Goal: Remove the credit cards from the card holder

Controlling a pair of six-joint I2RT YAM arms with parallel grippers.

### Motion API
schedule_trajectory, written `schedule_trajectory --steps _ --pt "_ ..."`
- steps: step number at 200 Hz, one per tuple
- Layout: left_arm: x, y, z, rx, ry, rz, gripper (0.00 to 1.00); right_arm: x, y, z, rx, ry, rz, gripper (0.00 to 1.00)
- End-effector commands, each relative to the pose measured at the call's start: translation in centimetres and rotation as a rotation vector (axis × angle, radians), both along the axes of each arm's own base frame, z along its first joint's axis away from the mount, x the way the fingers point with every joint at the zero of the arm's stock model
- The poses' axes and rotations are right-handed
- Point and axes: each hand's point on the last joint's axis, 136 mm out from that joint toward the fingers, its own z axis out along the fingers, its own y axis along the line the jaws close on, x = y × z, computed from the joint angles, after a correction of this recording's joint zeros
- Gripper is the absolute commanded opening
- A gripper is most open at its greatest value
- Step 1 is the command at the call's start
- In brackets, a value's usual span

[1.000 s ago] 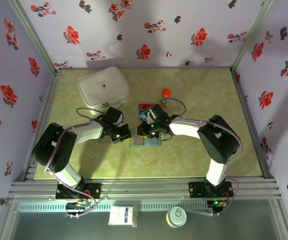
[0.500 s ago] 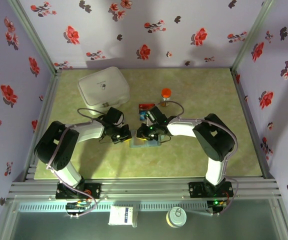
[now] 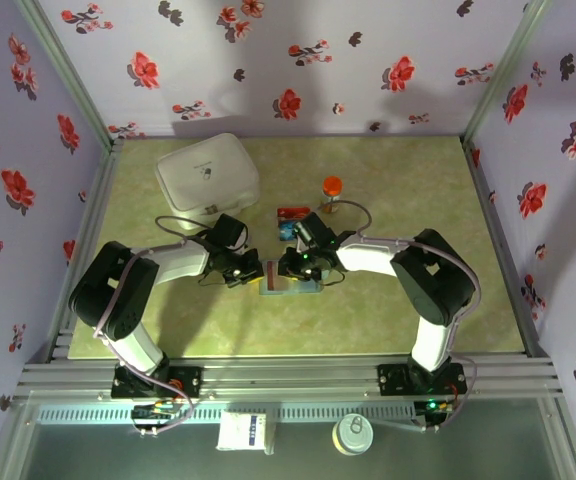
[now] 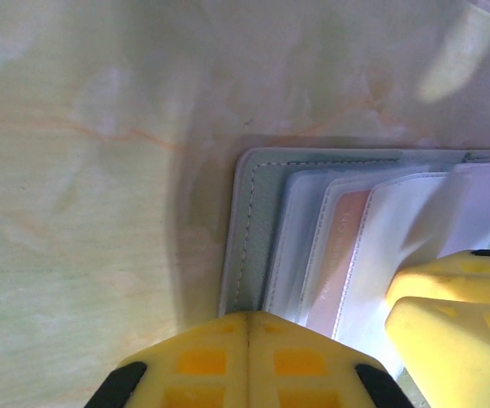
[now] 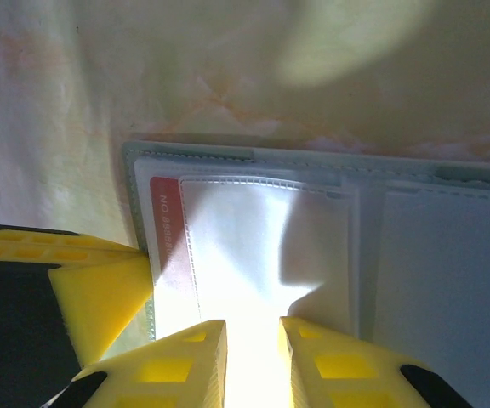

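The card holder (image 3: 290, 284) lies open and flat on the table (image 3: 418, 200) between our two arms. Our left gripper (image 4: 247, 357), jaws clenched together on nothing, rests at the holder's left edge, probably to pin it while cards slide out. Our right gripper (image 5: 253, 340) sits over a clear pocket (image 5: 262, 238) that holds a red card (image 5: 163, 228); its jaws look narrowly apart, and we cannot tell whether they pinch anything. A loose card (image 3: 290, 212) lies just beyond the holder, already out.
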Motion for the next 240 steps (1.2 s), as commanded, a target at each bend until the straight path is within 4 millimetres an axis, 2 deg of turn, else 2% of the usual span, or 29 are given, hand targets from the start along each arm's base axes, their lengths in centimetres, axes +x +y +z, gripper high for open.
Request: schedule_trajectory --steps 1,46,90,137,167,240 --pt "-0.4 0.1 -0.3 0.025 0.027 -0.005 0.00 0.0 -1.1 0.0 -0.005 -0.008 -0.006 0.25" --pt "0.4 -0.3 2.9 -0.008 -0.038 -0.007 0.01 0.0 -0.9 0.0 0.098 -0.001 -0.007 0.24" --pt "0.7 -2.3 5.1 -0.074 -0.060 -0.037 0.07 0.0 -1.5 -0.3 0.170 0.017 -0.025 0.24" --pt "0.8 -4.2 4.2 -0.118 -0.040 -0.042 0.11 -0.1 -2.4 -1.2 0.193 0.035 -0.043 0.24" --pt "0.9 -4.7 3.1 -0.144 -0.023 -0.024 0.14 -0.1 -2.7 -1.7 0.195 0.043 -0.045 0.23" --pt "0.5 -3.6 1.1 -0.079 0.009 0.006 0.25 -0.2 -2.8 -2.3 0.204 0.060 -0.052 0.23"
